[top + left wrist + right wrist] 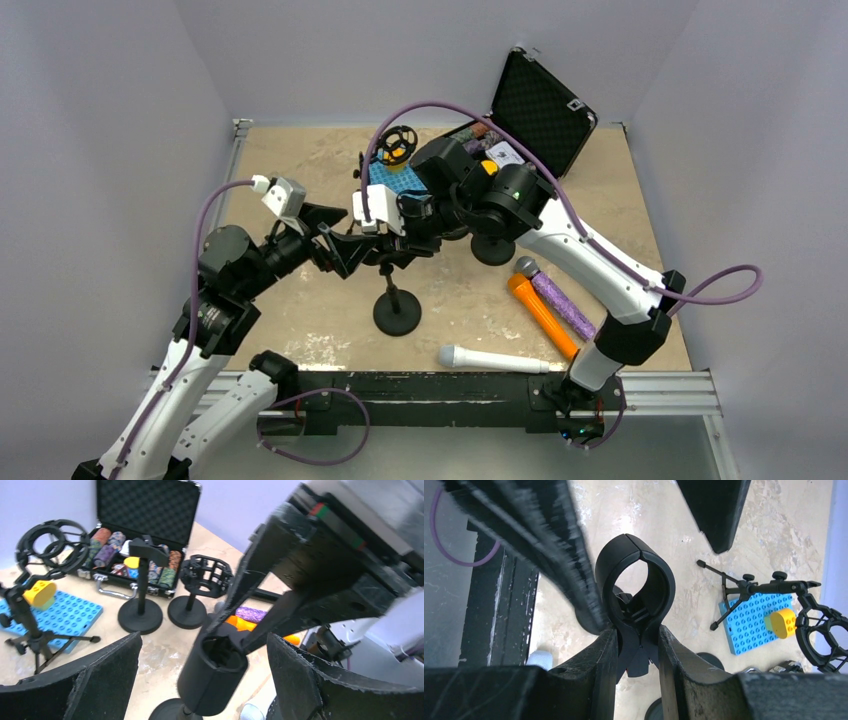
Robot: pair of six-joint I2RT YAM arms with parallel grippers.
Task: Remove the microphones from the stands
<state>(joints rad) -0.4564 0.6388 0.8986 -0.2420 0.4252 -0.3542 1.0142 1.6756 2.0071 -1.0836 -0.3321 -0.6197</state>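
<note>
— Our right gripper (638, 640) pinches the empty clip (636, 542); our left gripper (202, 675) is spread wide, holding nothing.
— We see a white microphone (495, 359) by the table's (300, 160) near edge. If we tug, the stand (397, 312) tips.

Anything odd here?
The stand clip is empty, though the right gripper pinches its base and the open left gripper flanks it. A white microphone, an orange one and a purple one lie on the table.

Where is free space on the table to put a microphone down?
Free: the far left corner beside the blue plate; the right edge between the case and the purple microphone. Crowded: the middle, with stands and arms; the near right, with microphones.
</note>
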